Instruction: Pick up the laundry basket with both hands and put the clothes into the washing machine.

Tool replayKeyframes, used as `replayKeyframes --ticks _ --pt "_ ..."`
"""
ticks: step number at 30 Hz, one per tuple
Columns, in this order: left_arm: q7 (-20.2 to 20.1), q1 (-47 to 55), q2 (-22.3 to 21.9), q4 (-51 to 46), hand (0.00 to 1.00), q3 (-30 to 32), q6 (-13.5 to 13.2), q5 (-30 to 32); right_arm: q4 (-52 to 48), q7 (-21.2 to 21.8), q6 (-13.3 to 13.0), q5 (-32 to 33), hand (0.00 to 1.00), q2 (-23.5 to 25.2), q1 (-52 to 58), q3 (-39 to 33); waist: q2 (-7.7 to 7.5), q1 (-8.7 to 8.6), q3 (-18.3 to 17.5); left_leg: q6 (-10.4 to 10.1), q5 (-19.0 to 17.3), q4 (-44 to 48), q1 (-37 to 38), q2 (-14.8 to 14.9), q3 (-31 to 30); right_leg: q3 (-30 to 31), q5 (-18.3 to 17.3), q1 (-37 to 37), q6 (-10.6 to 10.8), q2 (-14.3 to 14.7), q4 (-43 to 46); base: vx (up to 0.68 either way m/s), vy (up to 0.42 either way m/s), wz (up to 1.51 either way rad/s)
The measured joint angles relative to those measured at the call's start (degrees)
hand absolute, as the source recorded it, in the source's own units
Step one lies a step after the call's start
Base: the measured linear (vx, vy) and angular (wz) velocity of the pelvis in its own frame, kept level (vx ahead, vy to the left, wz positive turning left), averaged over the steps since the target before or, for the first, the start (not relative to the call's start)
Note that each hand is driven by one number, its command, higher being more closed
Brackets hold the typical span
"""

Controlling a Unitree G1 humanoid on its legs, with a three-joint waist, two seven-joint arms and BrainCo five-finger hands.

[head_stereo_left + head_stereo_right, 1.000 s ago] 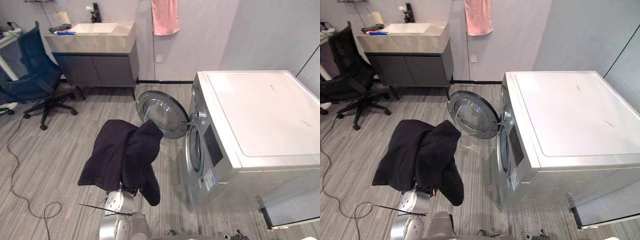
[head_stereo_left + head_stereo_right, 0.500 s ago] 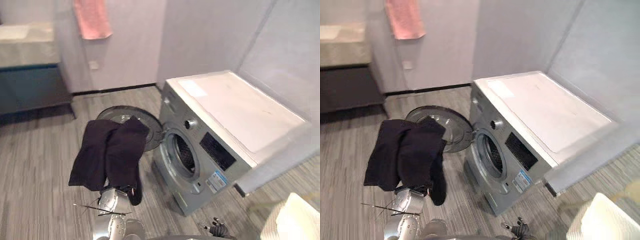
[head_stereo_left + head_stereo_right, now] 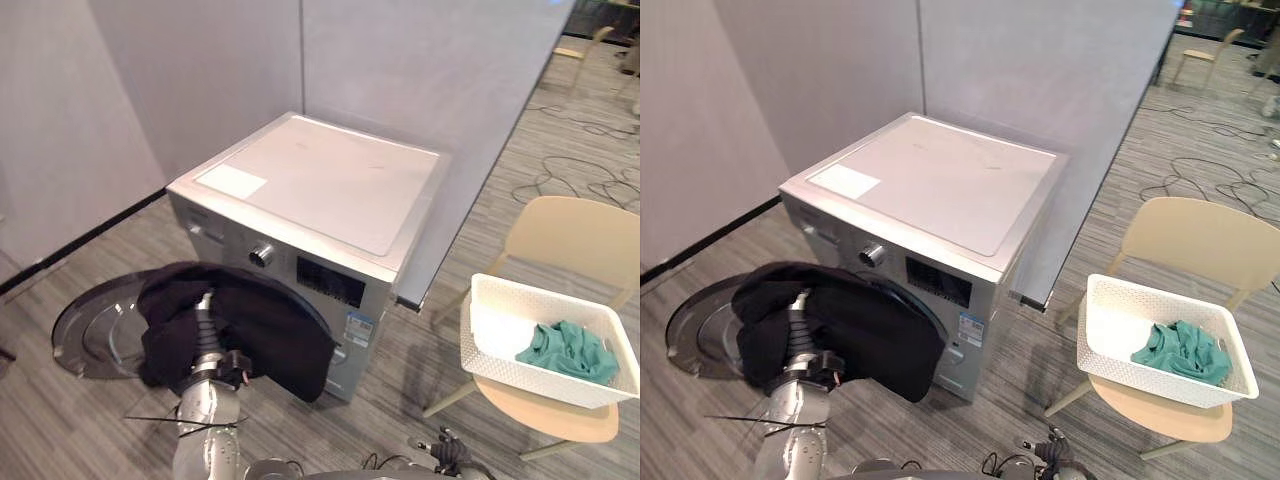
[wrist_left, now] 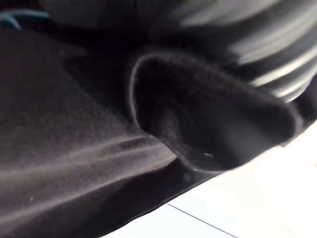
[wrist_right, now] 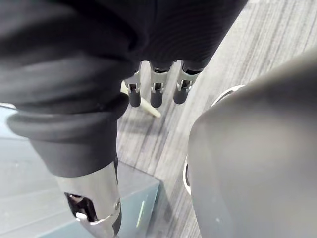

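I'm looking down at the washing machine (image 3: pixel 330 185), which is standing against grey partition walls (image 3: pixel 420 60). Its round door (image 3: pixel 95 328) is hanging open at the machine's left, low over the floor (image 3: pixel 60 420).

I'm holding the left arm up in front of the machine. A black garment (image 3: pixel 270 335) is lying draped over the left robot hand (image 3: pixel 204 322) and hanging down across the machine's front, below the dial (image 3: pixel 262 256). A strip of silver is showing where the hand goes up into the cloth. The fingertips are buried under it, and the left wrist view is giving me dark folds pressed up close. So I cannot tell whether that hand is curled round the cloth or just carrying it.

In its own wrist view, the right robot hand (image 5: pixel 155 89) is hanging loose, with its fingers straight and side by side and its thumb (image 5: pixel 96 198) apart. It is holding nothing, and the striped grey floor is showing past the fingertips.

The laundry basket (image 3: pixel 530 382), white with a perforated wall, is sitting on the seat of a beige chair (image 3: pixel 575 235). It is to the right of the washing machine and well apart from both hands. A crumpled teal garment (image 3: pixel 565 350) is lying inside it, toward its right end.
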Motion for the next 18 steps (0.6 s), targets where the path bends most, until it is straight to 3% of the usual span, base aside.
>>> replayKeyframes --ticks 2,5,9,12,13,15,16,17,18 --pt "0.90 0.22 -0.01 -0.71 1.00 1.85 -0.73 0.03 0.96 0.02 0.11 -0.51 0.00 -1.38 -0.61 3.40 0.74 0.99 -0.98 -0.34 -0.09 -2.31 0.14 -1.54 -5.64 4.57 0.20 -2.49 0.76 1.67 0.12 0.06 0.066 -1.06" --pt "1.43 0.12 -0.03 -1.22 1.00 2.14 -1.74 -0.03 2.06 -0.23 0.17 -0.47 0.00 -1.14 -1.28 4.88 -0.38 0.54 -1.23 -1.10 -0.34 -2.57 -0.34 -3.75 -8.82 8.11 2.67 -5.14 1.63 1.89 -0.48 0.06 0.092 -0.64" --pt "2.36 0.24 -0.03 -1.20 1.00 2.99 -2.08 -0.04 2.87 -1.73 -0.52 -0.20 0.00 -0.52 -1.67 4.92 -1.83 0.07 -0.96 -2.70 -1.32 -5.59 1.84 -5.62 -7.42 12.22 4.80 -7.10 2.08 1.82 -1.25 0.04 0.146 -0.53" --pt "2.35 0.55 -0.06 -1.19 1.00 5.21 -2.42 -0.03 2.79 -2.52 -0.79 0.27 0.00 -0.55 -2.20 6.14 -1.77 0.10 0.24 -3.35 -2.55 -4.63 3.13 -4.93 -3.70 15.55 7.44 -7.60 2.19 3.06 -3.38 -0.04 0.140 -0.71" --pt "2.35 0.39 -0.07 -1.20 1.00 5.54 -2.54 -0.03 2.65 -2.50 -0.78 0.12 0.00 -0.64 -2.50 6.15 -1.28 0.11 0.57 -3.24 -3.54 -4.23 3.08 -4.33 -2.90 15.30 7.67 -7.96 1.97 3.38 -3.63 -0.11 0.153 -0.52" --pt "2.32 0.09 -0.11 -1.19 1.00 6.64 -2.78 -0.03 2.26 -2.49 -0.62 -0.47 0.00 -1.05 -3.64 5.97 -0.66 -0.52 1.12 -2.26 -6.27 -5.65 3.72 -2.58 0.07 8.13 6.12 -8.62 0.07 1.71 -2.83 -0.11 0.140 -0.37" --pt "2.49 0.20 -0.19 -1.19 1.00 7.75 -2.79 -0.04 2.27 -2.41 -0.60 -1.98 0.00 -0.68 -3.86 6.07 -1.32 0.22 1.33 -2.15 -7.07 -8.54 5.63 -2.04 2.68 1.50 5.05 -8.68 -1.56 -1.70 0.91 -0.03 0.082 -0.50" --pt "2.64 0.22 -0.22 -1.19 1.00 8.47 -2.78 -0.04 2.25 -2.36 -0.63 -2.65 0.00 -0.62 -3.88 6.05 -1.61 0.78 1.52 -2.06 -7.61 -9.02 6.50 -2.02 3.89 -0.25 4.71 -8.81 -2.12 -3.11 3.22 -0.01 0.057 -0.77" --pt "3.05 0.39 -0.26 -1.22 1.00 9.85 -2.79 -0.06 2.35 -2.17 -0.49 -2.98 0.00 -0.39 -3.88 6.06 -2.21 1.85 1.91 -2.44 -8.56 -9.41 8.39 -2.47 5.56 -1.76 4.33 -8.28 -0.29 -4.58 4.81 -0.06 0.008 -0.68"
